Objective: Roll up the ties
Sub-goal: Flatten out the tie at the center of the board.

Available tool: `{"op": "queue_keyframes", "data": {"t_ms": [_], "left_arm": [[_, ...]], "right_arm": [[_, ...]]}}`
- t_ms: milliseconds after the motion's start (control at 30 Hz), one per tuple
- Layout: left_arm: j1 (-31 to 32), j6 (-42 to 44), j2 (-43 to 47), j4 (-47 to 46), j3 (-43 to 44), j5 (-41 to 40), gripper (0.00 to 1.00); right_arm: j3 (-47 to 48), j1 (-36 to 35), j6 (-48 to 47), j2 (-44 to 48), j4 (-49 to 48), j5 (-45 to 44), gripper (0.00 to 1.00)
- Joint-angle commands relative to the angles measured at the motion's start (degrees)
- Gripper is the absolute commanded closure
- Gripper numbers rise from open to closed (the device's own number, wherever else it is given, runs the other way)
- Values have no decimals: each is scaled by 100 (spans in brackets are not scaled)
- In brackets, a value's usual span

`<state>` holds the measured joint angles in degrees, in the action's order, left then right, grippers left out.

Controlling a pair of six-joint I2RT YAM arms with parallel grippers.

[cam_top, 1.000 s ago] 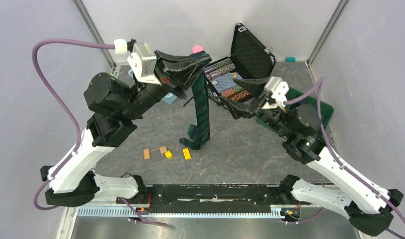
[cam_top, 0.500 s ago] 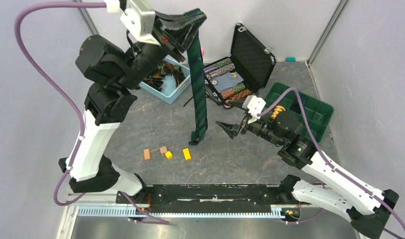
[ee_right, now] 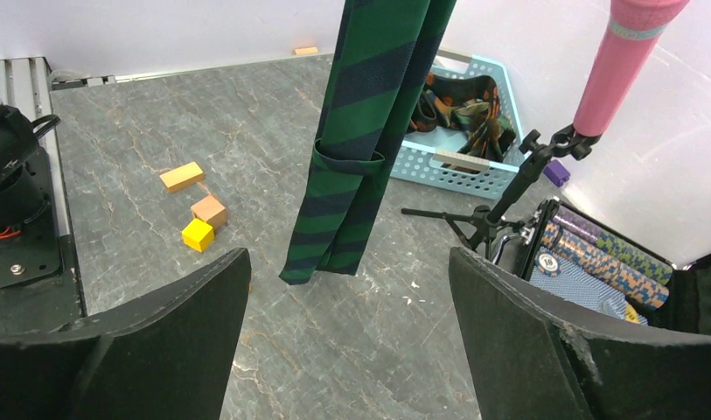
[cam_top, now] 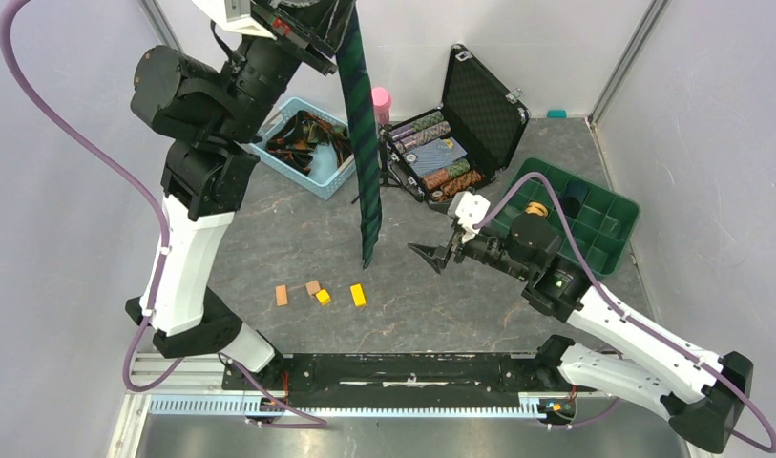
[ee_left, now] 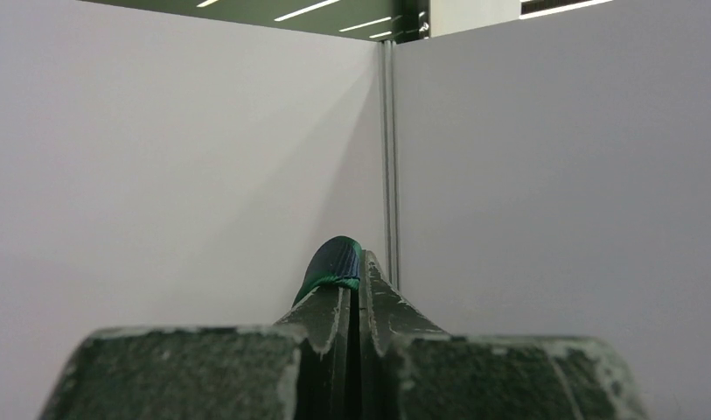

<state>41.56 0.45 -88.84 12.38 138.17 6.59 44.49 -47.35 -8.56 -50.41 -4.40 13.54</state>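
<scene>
A dark green-and-navy tie (cam_top: 366, 162) hangs straight down from my left gripper (cam_top: 331, 14), which is raised high at the top edge of the top view. In the left wrist view the left gripper (ee_left: 360, 262) is shut on a fold of the tie (ee_left: 337, 261). The tie's doubled lower end (ee_right: 330, 245) hangs close to the tabletop. My right gripper (cam_top: 431, 256) is open and empty, well above the table just right of that end. In the right wrist view the right gripper (ee_right: 347, 271) has the tie (ee_right: 373, 114) hanging ahead between its wide-open jaws.
A light blue basket (cam_top: 319, 181) holding more ties stands at the back left. An open black case (cam_top: 484, 110) of chips and a pink object on a small tripod (cam_top: 381, 100) stand behind. A green tray (cam_top: 603, 224) is at right. Small orange and yellow blocks (cam_top: 319, 292) lie in front.
My left arm has risen and swung left, lifting the tie so it hangs straight instead of folding on the table. My right gripper has dropped.
</scene>
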Motion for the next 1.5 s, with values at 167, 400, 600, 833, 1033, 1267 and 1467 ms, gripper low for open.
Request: {"op": "queue_keyframes", "data": {"t_ms": [167,400,600,833,1033,1267,1467], "left_arm": [[-901,-2109,-234,-197,356,166,98],[-1449,-3372,-536,302,606,944,98],[-1564,-3777,-624,432,596,1619,98],[-1559,-4315,-425,449,-218,2765,98],[-1456,-4707,707,-607,-2441,3190,98],[-982,-4307,1725,-677,-3920,3034,98],[-643,-4283,2316,-1146,-4866,2820,98]], "right_arm": [[-176,7,-368,380,-724,71,11],[-35,7,-738,482,-858,291,11],[564,7,-768,272,-781,447,11],[1544,5,-527,-85,-980,1000,12],[1712,7,-522,-188,-1444,1163,18],[2018,7,-92,-570,-1654,1295,23],[1944,2,499,-808,-2102,1290,29]]}}
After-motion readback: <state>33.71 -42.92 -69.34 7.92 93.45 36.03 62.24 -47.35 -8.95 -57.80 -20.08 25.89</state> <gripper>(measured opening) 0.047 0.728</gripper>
